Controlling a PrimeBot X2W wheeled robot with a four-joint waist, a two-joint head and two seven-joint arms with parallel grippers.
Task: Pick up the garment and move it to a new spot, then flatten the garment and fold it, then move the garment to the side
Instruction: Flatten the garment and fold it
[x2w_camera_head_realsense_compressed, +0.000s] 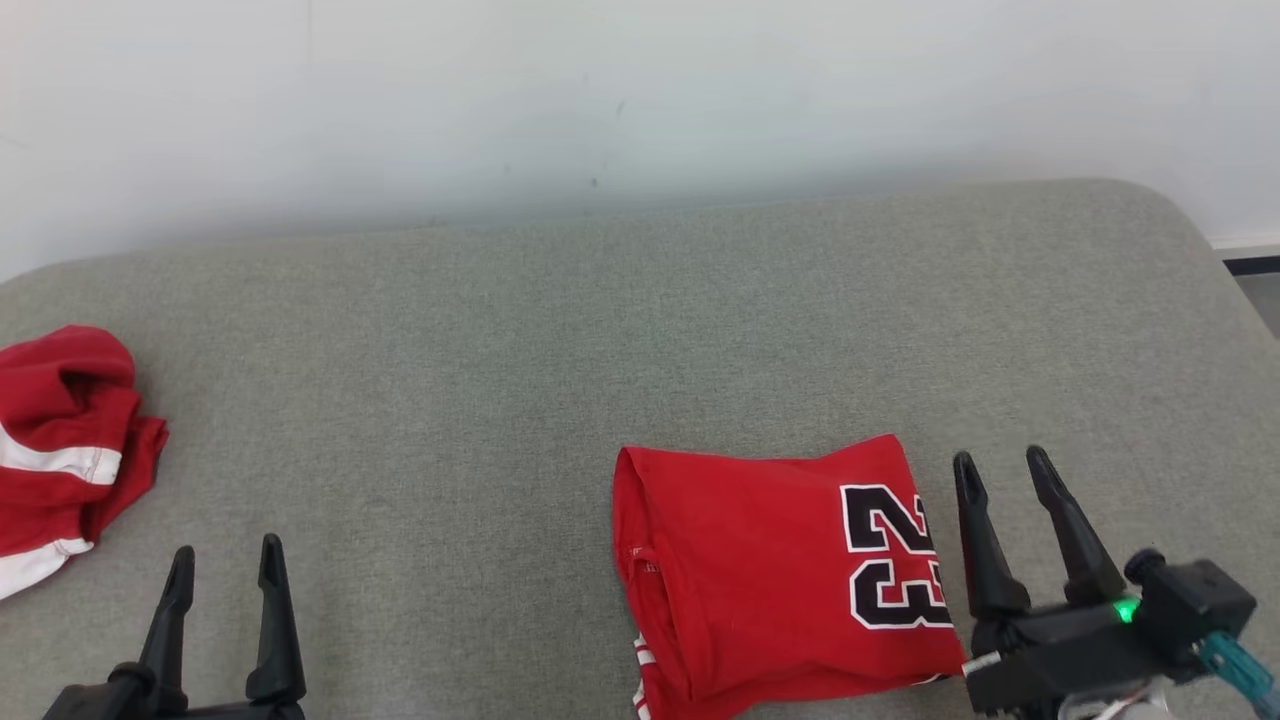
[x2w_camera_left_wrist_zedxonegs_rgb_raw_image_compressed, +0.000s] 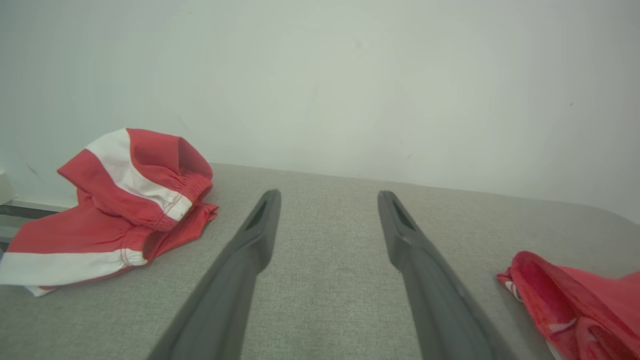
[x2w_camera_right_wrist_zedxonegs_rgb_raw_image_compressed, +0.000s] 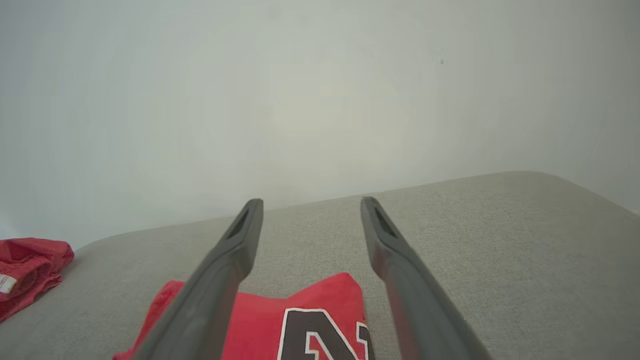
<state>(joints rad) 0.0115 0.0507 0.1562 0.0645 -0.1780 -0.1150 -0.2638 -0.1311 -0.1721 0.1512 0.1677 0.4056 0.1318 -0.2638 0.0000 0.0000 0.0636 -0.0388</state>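
Jersey (x2w_camera_head_realsense_compressed: 760, 570): red, folded, number 23 face up, lying flat on the near right part of the grey tabletop (x2w_camera_head_realsense_compressed: 500, 350). Right jaws: apart and empty, just beside the jersey's right edge; they do not touch it. Left jaws: apart and empty, over bare tabletop at the near left, well apart from the jersey. Shorts (x2w_camera_head_realsense_compressed: 60, 450): red with white stripes, crumpled at the tabletop's left edge.

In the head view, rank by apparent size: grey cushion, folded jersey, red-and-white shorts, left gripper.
1. grey cushion
2. folded jersey
3. red-and-white shorts, cut off by the picture's edge, so their full size is unsure
4. left gripper, also cut off at the bottom
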